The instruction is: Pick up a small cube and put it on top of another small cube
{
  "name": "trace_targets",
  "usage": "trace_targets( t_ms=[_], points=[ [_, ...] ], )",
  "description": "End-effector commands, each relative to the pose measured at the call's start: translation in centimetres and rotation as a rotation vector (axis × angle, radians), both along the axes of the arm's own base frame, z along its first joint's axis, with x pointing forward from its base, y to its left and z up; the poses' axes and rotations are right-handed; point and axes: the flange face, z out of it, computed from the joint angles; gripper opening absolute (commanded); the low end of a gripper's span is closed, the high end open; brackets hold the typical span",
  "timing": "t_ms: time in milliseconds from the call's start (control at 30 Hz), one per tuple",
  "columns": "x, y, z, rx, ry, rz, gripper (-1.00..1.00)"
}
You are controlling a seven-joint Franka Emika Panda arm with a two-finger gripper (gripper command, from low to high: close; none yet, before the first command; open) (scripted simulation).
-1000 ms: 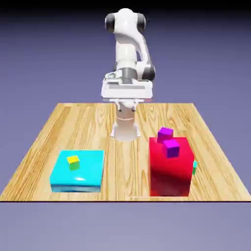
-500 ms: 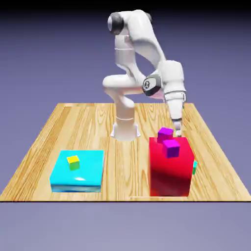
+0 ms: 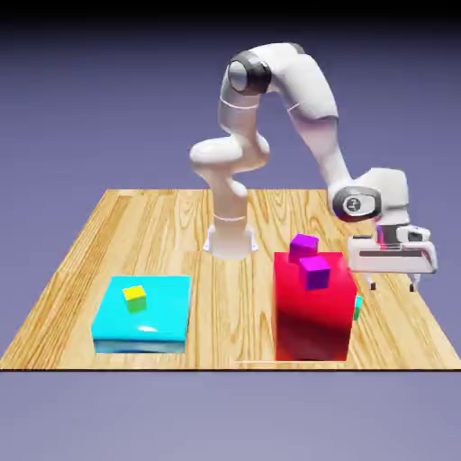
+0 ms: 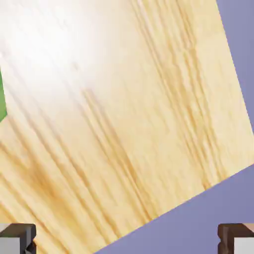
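While the wooden table [image 3: 230,315] spreads across the exterior view, the white arm [image 3: 311,99] arches from 12 o'clock over toward 3 o'clock. The tall red block [image 3: 311,320] stands at the table's 4 o'clock, and the flat cyan block [image 3: 162,315] lies at its 8 o'clock. At the red block's 2 o'clock hangs the gripper [image 3: 393,286], its fingers wide apart (the hand view shows wood and backdrop between them). Two purple cubes [image 3: 314,273] show at the red block's top, one toward 12 o'clock of the other. The yellow-and-green cube [image 3: 135,299] sits on the cyan block, toward 11 o'clock. The teal cube [image 3: 357,308], partly hidden, peeks out at the red block's 3 o'clock, below the gripper in the picture. A green patch [image 4: 2,101] touches the hand view's 9 o'clock edge.
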Motion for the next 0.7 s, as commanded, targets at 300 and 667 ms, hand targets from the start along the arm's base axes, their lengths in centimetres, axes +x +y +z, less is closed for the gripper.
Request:
trace_targets(
  t_ms=[300,667],
  points=[
    [-3.6,-3.2,-7.1,-0.100,0.080,-0.020,0.00],
    [-4.4,-3.1,-2.4,-0.103,0.081,-0.017,-1.00]
  ],
)
